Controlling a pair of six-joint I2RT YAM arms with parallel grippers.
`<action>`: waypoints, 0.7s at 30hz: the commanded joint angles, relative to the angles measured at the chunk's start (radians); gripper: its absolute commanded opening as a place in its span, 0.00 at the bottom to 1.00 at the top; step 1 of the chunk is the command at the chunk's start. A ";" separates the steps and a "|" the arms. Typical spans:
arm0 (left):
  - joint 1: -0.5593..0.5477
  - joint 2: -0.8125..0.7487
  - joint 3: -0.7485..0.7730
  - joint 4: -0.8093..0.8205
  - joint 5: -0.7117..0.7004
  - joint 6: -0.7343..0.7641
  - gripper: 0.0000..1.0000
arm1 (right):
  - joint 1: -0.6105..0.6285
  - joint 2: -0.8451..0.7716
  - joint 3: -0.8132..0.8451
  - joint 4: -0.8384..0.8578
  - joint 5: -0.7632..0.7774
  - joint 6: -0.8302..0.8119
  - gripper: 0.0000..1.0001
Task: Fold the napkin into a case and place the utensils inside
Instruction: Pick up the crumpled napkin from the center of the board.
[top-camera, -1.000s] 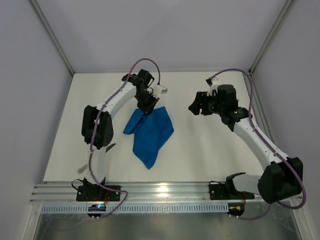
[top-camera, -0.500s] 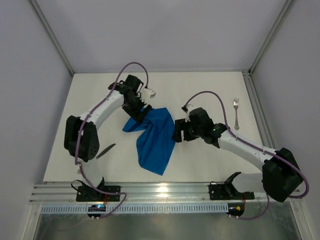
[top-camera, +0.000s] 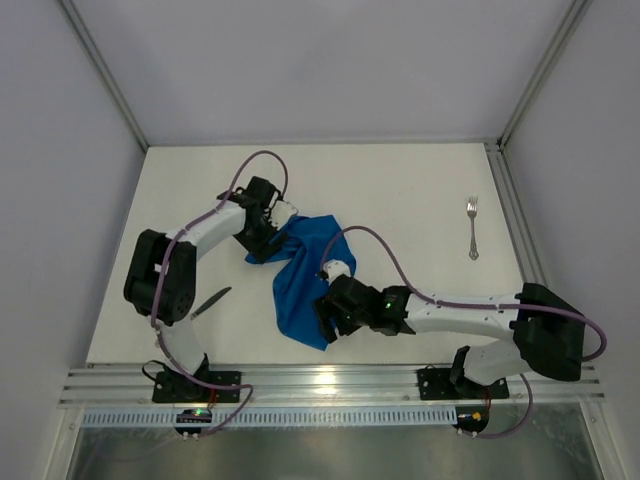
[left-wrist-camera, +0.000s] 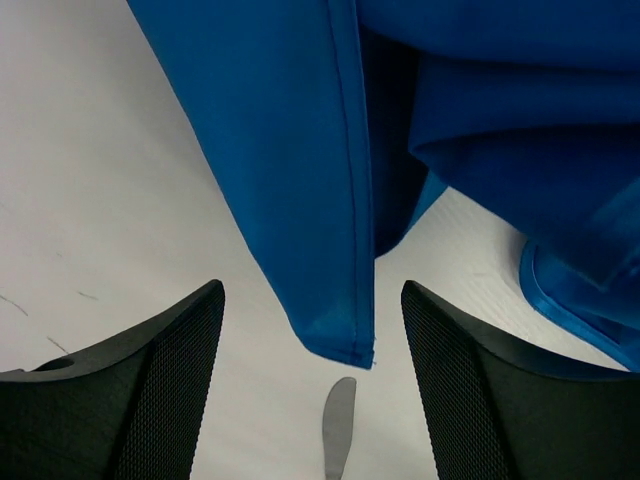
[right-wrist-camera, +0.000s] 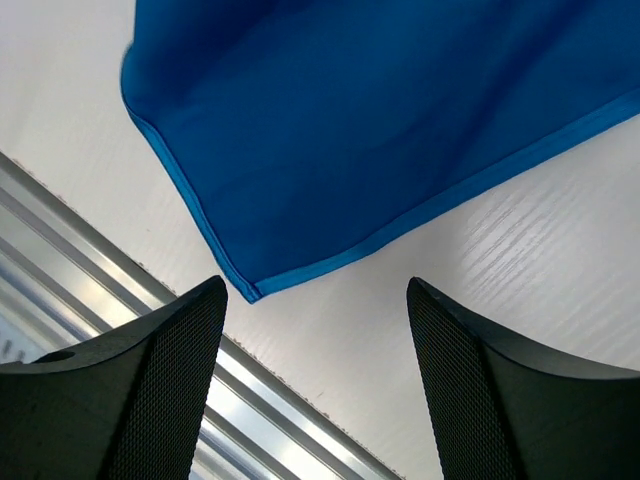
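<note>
The bright blue napkin (top-camera: 305, 272) lies crumpled and partly doubled over in the middle of the table. My left gripper (top-camera: 258, 244) is open at the cloth's far-left corner. In the left wrist view that hemmed corner (left-wrist-camera: 335, 320) hangs between the fingers, untouched, and the tip of the dark grey knife (left-wrist-camera: 340, 425) shows beyond it. My right gripper (top-camera: 323, 324) is open, low over the napkin's near corner (right-wrist-camera: 248, 290), with the corner's tip just between its fingers. The knife (top-camera: 212, 301) lies left of the napkin. The silver fork (top-camera: 472, 228) lies far right.
An aluminium rail (top-camera: 320, 385) runs along the table's near edge, close under the right gripper (right-wrist-camera: 315, 290) and seen again as a rail (right-wrist-camera: 120, 270) in the right wrist view. Grey walls and frame posts (top-camera: 105, 75) enclose the table.
The left gripper has opened and let the napkin drop, then shifted slightly left. The right arm has swung from the right side down to the napkin's near corner.
</note>
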 joint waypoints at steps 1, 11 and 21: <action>-0.002 0.039 0.023 0.096 -0.008 0.018 0.73 | 0.101 0.072 0.035 0.026 0.086 -0.035 0.77; 0.000 0.043 0.017 0.135 -0.005 -0.011 0.09 | 0.171 0.233 0.089 0.086 0.087 -0.247 0.76; 0.058 -0.093 0.068 -0.006 0.078 -0.063 0.00 | 0.125 0.277 0.092 0.031 0.083 -0.212 0.04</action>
